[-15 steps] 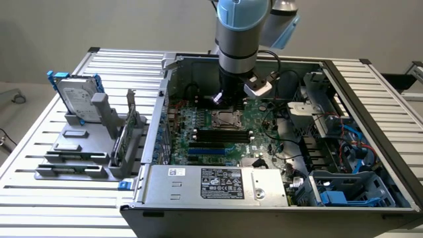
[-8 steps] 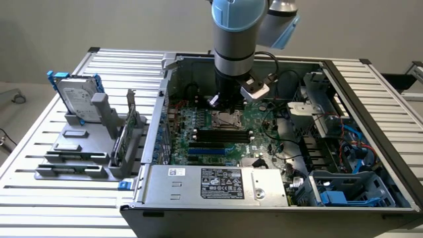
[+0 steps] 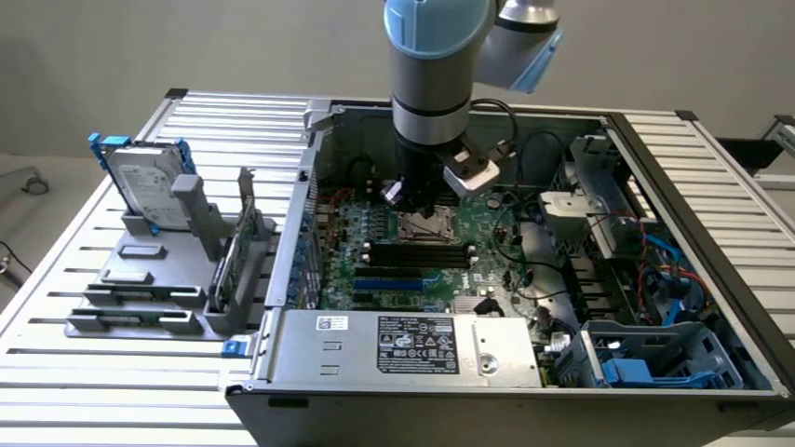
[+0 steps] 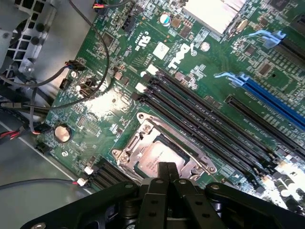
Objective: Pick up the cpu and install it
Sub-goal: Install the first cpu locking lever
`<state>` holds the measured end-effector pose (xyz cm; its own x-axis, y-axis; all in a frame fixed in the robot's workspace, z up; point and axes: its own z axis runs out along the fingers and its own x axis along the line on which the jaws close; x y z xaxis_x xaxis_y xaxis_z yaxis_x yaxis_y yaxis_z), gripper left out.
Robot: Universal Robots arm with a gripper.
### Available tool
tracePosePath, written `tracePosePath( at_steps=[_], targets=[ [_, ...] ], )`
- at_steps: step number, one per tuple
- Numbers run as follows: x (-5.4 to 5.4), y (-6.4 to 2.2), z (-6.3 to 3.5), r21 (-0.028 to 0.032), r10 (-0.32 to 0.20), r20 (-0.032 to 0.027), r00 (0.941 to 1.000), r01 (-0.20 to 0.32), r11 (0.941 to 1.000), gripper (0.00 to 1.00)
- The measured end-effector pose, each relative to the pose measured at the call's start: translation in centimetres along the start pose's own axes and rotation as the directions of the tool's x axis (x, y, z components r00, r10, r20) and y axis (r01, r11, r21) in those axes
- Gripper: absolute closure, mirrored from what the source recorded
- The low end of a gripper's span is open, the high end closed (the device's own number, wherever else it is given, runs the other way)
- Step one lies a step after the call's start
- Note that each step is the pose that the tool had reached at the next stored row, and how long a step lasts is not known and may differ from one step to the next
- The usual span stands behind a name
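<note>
The cpu [image 4: 155,156], a small silvery-grey square plate, lies flat inside the metal-framed socket [image 4: 143,125] of the green motherboard [image 4: 114,102]. My gripper [image 4: 167,168] hovers right over the socket's edge, its two black fingers [image 4: 162,172] pressed together with nothing between them. In the exterior view the gripper [image 3: 423,200] hangs just above the socket [image 3: 430,226] in the middle of the open computer case [image 3: 410,358]. Part of the chip is covered by the fingertips.
Black memory slots [image 4: 209,129] and blue slots [image 4: 269,98] run beside the socket. Cables [image 4: 52,81] lie near the board. A heatsink [image 4: 214,12] sits further off. At the exterior view's left, a silver hard drive with blue brackets [image 3: 143,177] stands on a grey fixture [image 3: 137,298].
</note>
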<state>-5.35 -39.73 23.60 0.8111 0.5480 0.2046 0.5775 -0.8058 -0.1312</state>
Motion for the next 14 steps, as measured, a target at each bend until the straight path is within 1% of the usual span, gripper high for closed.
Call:
tracePosePath(
  at_steps=[8, 14],
  targets=[
    [-0.9, 0.47, -1.5, -0.0001, 0.001, 0.0002, 1.0, -0.001, 1.0, 0.89],
    [-1.8, 0.43, -1.79, -0.0012, 0.001, 0.001, 1.0, -0.001, 1.0, 0.89]
  ],
)
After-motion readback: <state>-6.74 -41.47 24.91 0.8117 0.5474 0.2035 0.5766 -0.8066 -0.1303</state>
